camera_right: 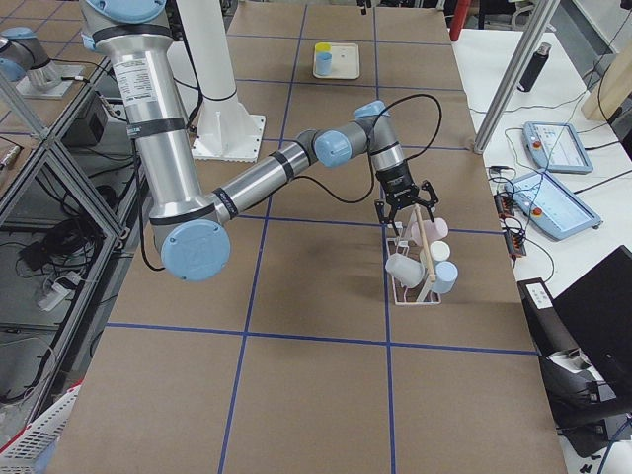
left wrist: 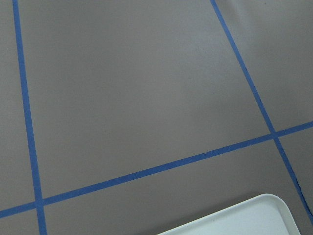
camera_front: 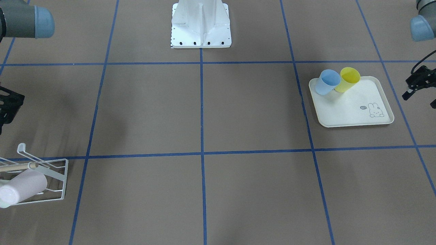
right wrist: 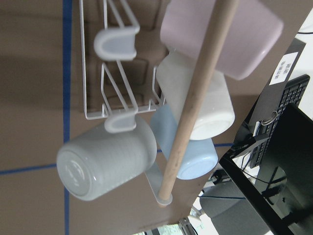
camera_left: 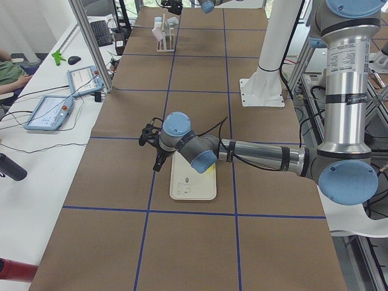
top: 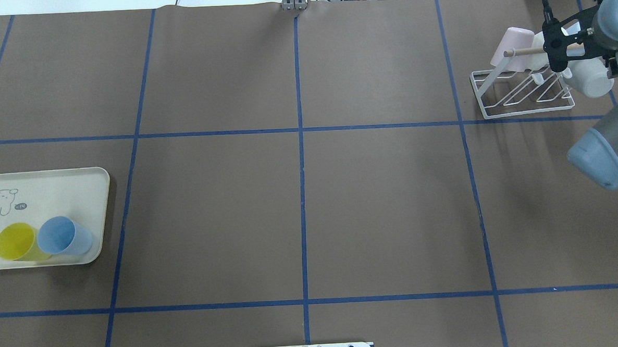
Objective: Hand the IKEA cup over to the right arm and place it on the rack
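A blue cup (camera_front: 327, 81) and a yellow cup (camera_front: 348, 79) stand upright on a cream tray (camera_front: 357, 115). My left gripper (camera_front: 420, 92) hovers just beyond the tray's outer edge, open and empty. The white wire rack (top: 519, 99) with its wooden dowel (right wrist: 195, 103) holds several cups: a pink one (right wrist: 230, 34), a white one (right wrist: 205, 103), a light blue one (right wrist: 188, 152) and a pale grey one (right wrist: 105, 164). My right gripper (top: 562, 53) hangs just above the rack, open and empty.
The white robot base plate (camera_front: 201, 23) stands at the table's middle edge. Blue tape lines divide the brown table (top: 299, 195) into squares. Monitors and tablets sit beyond the table's far edge (camera_right: 553, 188).
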